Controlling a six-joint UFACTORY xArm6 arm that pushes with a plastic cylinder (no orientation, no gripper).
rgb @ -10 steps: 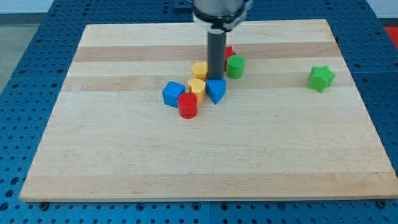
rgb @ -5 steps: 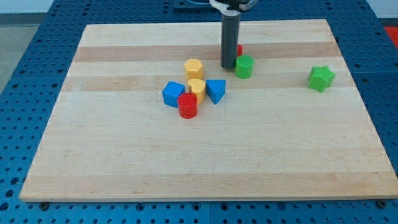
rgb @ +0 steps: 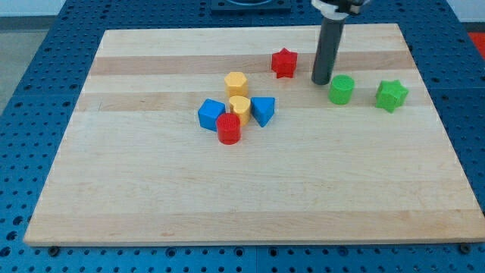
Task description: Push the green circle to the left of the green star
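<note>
The green circle [rgb: 342, 89] stands on the wooden board at the view's right, a short gap to the left of the green star [rgb: 391, 95]. My tip [rgb: 321, 82] is down on the board just left of and slightly above the green circle, touching or nearly touching its upper left side. The dark rod rises from the tip to the view's top.
A red star [rgb: 284, 63] lies left of the rod. A cluster sits near the board's middle: yellow hexagon [rgb: 236, 82], yellow block [rgb: 239, 107], blue triangle-like block [rgb: 263, 111], blue cube [rgb: 211, 114], red cylinder [rgb: 228, 128]. The board's right edge [rgb: 439, 121] is beyond the green star.
My tip has swept right from the cluster, pushing the green circle right until it is close to the green star. The red star, hidden behind the rod before, now shows.
</note>
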